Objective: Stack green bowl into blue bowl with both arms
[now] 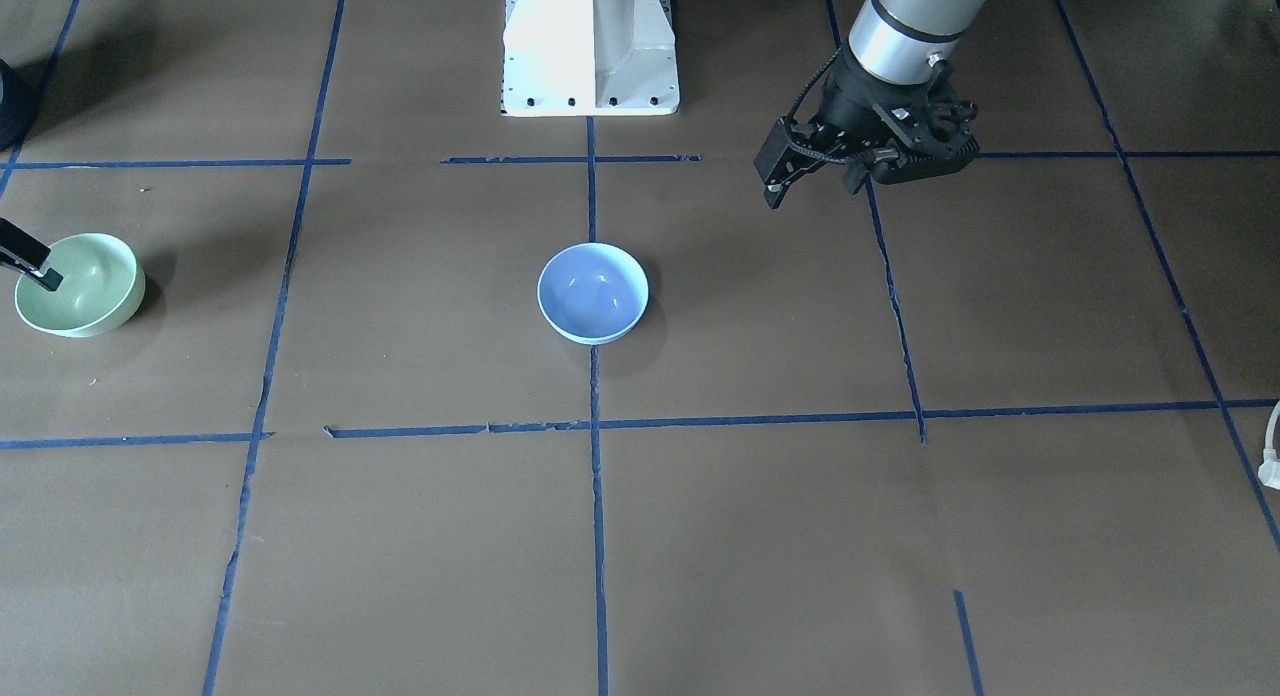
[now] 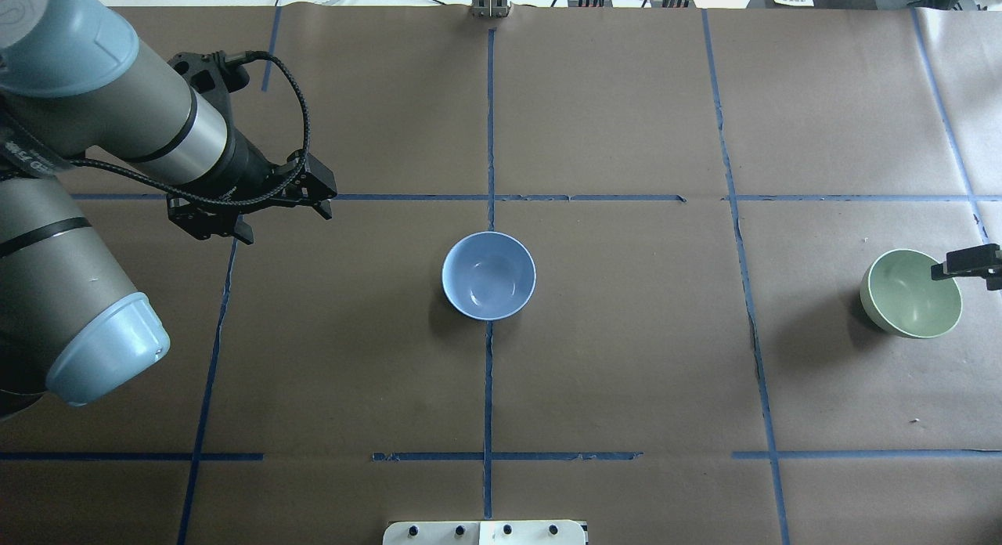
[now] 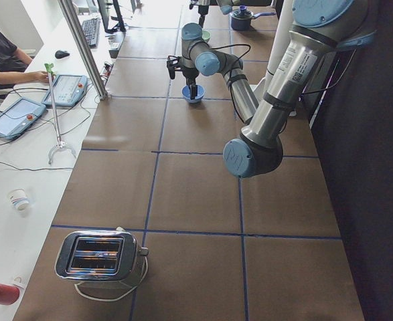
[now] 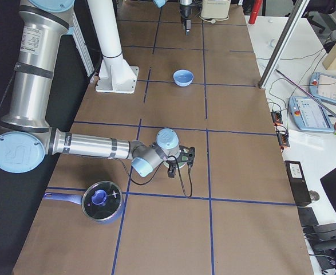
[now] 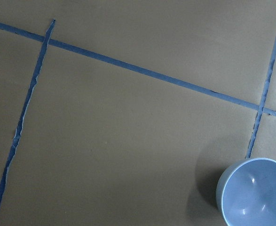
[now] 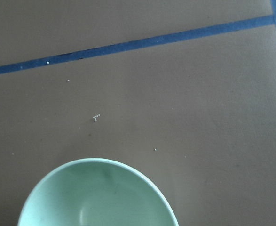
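**Green bowl** [image 2: 912, 294]: stands mouth up on the tabletop [image 2: 626, 388], well in from its right end edge and roughly midway between the two long edges.

**Right tool** [image 2: 967, 263]: by far the nearer one. One finger reaches over the bowl's rim on the end-edge side. The tool is open and the rim is not pinched.

**Blue bowl** [image 2: 488, 276]: empty, mouth up, at the tabletop's centre and well apart from the green one.

**Left tool** [image 2: 286, 220]: spread wide, holding nothing, above the left half of the tabletop and near no bowl.

**Governing relation:** the blue bowl lies from the right tool straight along the tabletop's length, toward the left end edge. The likely next carry runs that way.
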Robot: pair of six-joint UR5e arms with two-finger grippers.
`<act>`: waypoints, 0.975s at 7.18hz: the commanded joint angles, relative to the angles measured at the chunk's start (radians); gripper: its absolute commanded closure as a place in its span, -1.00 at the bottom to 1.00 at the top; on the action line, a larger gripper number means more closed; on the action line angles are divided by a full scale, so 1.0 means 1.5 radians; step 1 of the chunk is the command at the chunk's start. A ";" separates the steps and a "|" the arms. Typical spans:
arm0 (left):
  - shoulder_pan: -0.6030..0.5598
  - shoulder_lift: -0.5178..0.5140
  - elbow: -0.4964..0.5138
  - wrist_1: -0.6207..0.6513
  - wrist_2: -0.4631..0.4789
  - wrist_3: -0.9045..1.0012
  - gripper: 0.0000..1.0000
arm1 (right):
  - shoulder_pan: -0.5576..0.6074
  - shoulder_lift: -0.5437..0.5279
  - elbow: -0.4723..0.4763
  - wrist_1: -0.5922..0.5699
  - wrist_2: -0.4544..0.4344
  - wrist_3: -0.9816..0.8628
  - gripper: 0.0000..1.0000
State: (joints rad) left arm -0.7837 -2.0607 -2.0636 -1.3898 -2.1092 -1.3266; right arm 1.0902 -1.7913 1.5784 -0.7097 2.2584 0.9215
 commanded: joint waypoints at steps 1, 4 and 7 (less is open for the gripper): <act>-0.001 0.000 -0.003 0.001 0.000 0.003 -1.00 | -0.006 0.001 -0.013 0.001 -0.002 0.008 -0.75; -0.002 0.001 -0.004 0.001 0.000 0.003 -1.00 | -0.006 0.002 -0.013 0.001 -0.002 0.029 0.98; -0.005 0.011 -0.004 0.000 0.000 0.004 -1.00 | 0.000 0.008 0.040 0.008 0.037 0.078 1.00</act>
State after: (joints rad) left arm -0.7906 -2.0478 -2.0693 -1.3896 -2.1092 -1.3213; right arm 1.0851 -1.7828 1.5920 -0.7028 2.2793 0.9864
